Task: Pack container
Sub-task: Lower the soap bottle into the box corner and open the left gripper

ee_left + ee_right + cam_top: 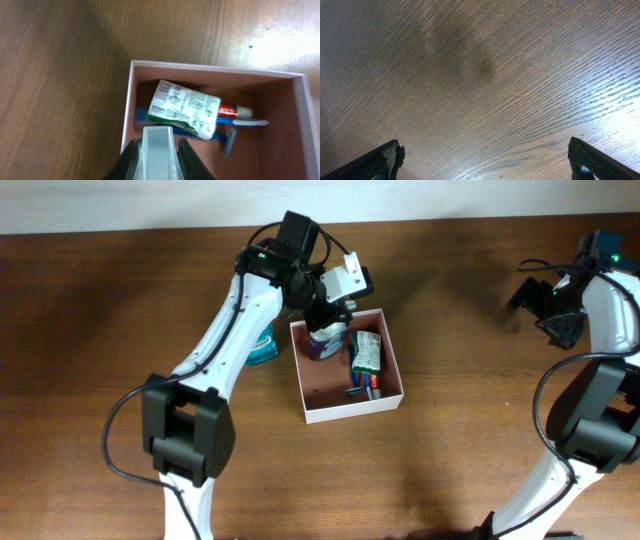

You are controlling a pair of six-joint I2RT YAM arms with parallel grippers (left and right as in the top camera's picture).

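The left gripper (159, 159) is clenched on a pale-capped bottle (322, 342), held over one corner of the box (350, 410), which sits mid-table. Best to lower it straight onto the bare floor beside the green packet (186, 109), clear of the wall, then release. The right gripper (486, 162) is spread wide and empty above the table (480, 75). The packet's print is too small to read, and the red tube (235, 110) shows no legible name.

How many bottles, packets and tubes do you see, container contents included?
Bottles: 2, teal mouthwash bottle outside the container, white-capped bottle in the left gripper jaws.
Packets: 1, green-and-white packet.
Tubes: 1, red-and-white tube.
Total: 4
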